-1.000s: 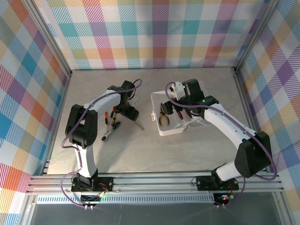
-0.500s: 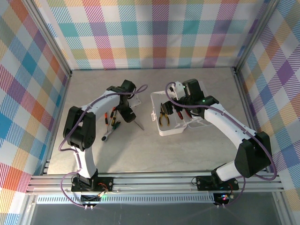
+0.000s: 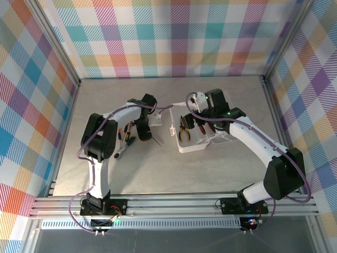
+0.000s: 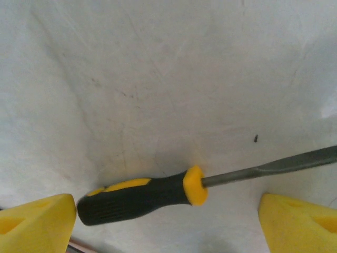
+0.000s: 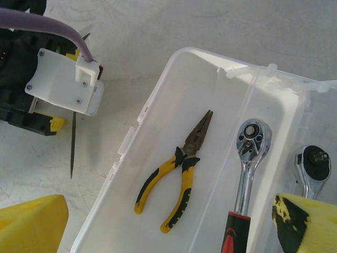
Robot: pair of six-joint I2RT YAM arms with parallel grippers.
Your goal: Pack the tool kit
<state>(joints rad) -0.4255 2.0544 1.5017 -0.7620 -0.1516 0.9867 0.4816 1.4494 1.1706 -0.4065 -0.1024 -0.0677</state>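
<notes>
While left end effector [image 4: 166,213] straddles screwdriver [image 4: 139,196], spread, right end effector [image 5: 171,224] wide above case [image 5: 210,87]

The clear case [image 5: 174,84] lies open near the table's [image 3: 158,174] middle, holding yellow-handled pliers [image 5: 181,168] and a red-handled ratchet [image 5: 246,168]. A black-and-yellow screwdriver [image 4: 142,195] lies flat to its left.

No text, brand or number is legible on the case [image 5: 169,89] or pliers [image 5: 184,159].
</notes>
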